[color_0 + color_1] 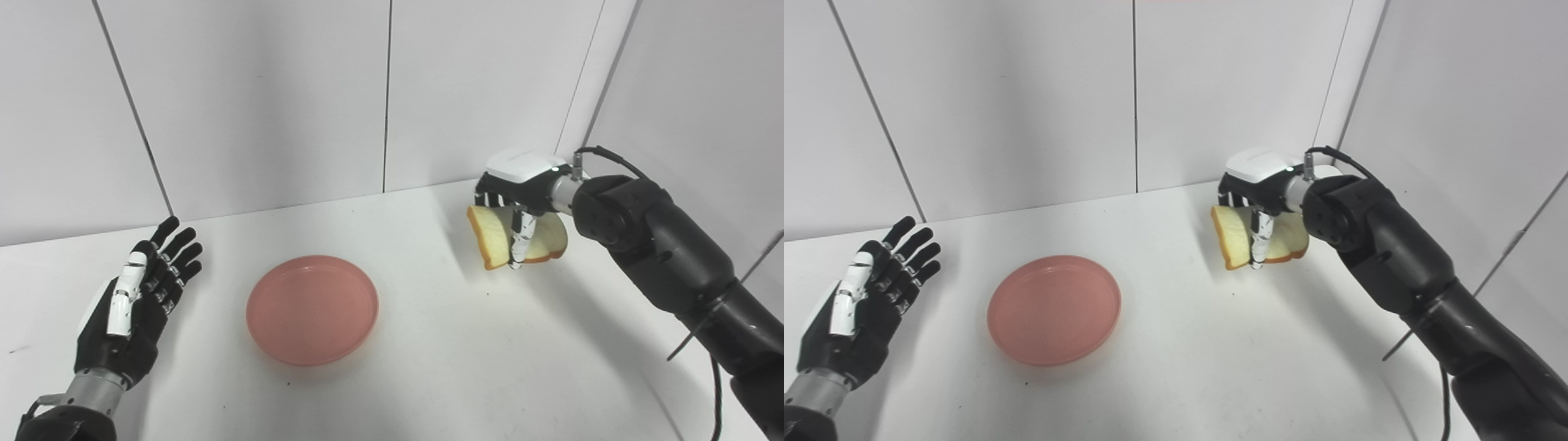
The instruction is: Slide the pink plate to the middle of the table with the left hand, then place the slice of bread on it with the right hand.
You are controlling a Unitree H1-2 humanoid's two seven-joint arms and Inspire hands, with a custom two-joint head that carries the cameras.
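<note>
Gripping the bread slice (490, 236) tilted, right hand (520, 184) above table.

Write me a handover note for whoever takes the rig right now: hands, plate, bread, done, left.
Left hand: open, fingers spread, holding nothing, off to the left of the pink plate and apart from it.
Right hand: shut on the slice of bread, held tilted above the table at the far right; its shadow falls on the table below it.
Plate: flat on the table, roughly mid-table, nothing on it.
Done: plate appears to be in place; bread is picked up.
Left: carry the bread left and toward the front over the plate, lower it, release.
</note>
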